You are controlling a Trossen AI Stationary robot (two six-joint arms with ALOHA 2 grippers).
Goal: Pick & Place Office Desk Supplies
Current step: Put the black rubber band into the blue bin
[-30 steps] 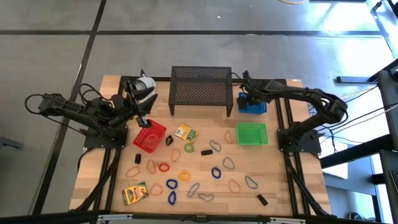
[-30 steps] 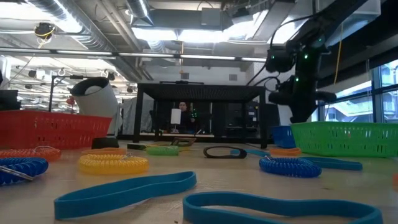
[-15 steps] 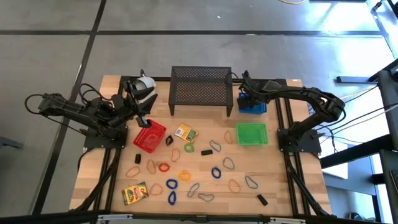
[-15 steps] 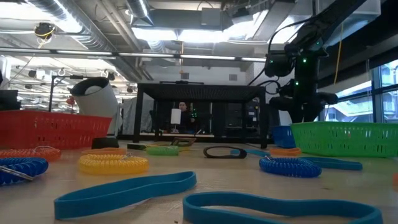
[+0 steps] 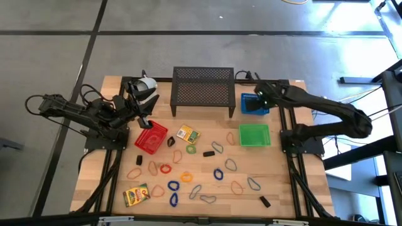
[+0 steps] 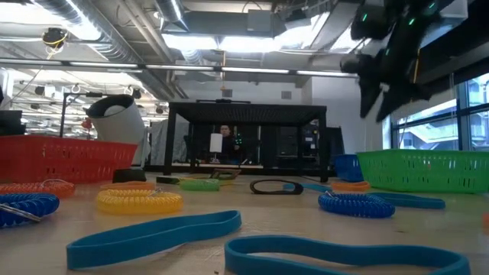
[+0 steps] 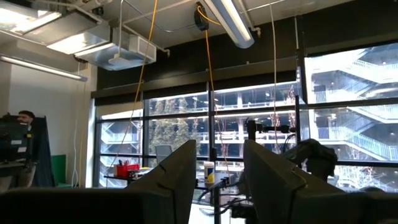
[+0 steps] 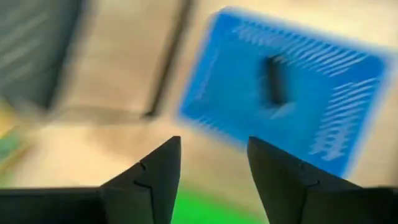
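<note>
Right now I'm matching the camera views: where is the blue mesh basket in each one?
High view: blue mesh basket, right of the black mesh shelf.
Low view: low, right of centre.
Left wrist view: not visible.
Right wrist view: upper right.
Shared landmark: green mesh basket.

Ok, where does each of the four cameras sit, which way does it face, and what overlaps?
High: overhead, straight down on the table; both arms show.
Low: table height, looking across loops to the room; right gripper up at right.
Left wrist: by the white mug, faces windows; left gripper open, empty.
Right wrist: looks down on the blue basket; open fingers.
Shared: blue basket, also in high view, small black block inside.
</note>
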